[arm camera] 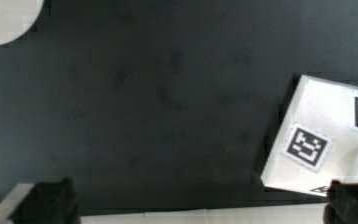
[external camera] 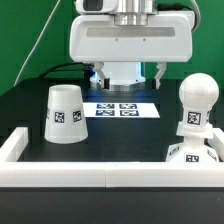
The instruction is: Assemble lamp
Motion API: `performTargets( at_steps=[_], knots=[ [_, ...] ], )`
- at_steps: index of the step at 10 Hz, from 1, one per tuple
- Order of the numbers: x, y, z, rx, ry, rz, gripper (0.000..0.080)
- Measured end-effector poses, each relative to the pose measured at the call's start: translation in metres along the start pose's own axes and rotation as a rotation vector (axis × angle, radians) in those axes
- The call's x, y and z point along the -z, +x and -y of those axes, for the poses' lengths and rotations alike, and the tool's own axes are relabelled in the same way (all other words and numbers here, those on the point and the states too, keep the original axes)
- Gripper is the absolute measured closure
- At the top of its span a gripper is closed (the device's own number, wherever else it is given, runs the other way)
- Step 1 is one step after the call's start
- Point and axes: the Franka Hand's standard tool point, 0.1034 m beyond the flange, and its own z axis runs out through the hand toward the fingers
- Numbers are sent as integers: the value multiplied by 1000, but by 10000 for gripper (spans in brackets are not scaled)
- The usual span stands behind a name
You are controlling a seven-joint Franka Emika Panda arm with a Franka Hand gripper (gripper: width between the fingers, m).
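The arm (external camera: 128, 40) hangs high at the top centre of the exterior view, over bare table between the shade and the base, with nothing in its grip. In the wrist view the two finger tips show at the lower corners, so the jaws (arm camera: 202, 200) stand wide apart over bare black table (arm camera: 149, 100).

The shade (external camera: 64, 113) sits mouth-down at left of the exterior view, well apart from the rest. The bulb (external camera: 194, 108) stands upright at right, its neck seemingly seated on the base (external camera: 192, 156) at the lower right, near the white rail (external camera: 100, 166).

If the bulb is indeed seated, the shade is probably next. To do it well, the jaws should centre over the shade, descend square and close on its tapered wall low enough not to slip upward. Afterwards it needs lifting clear before crossing to the bulb without knocking it.
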Motion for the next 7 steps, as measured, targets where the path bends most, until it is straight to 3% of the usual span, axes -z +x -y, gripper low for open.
performTargets(
  at_steps=[3, 7],
  knots=[
    [0, -2, -3, 1, -1, 3, 101],
    [7, -48, -51, -76, 8, 36, 101]
  ],
)
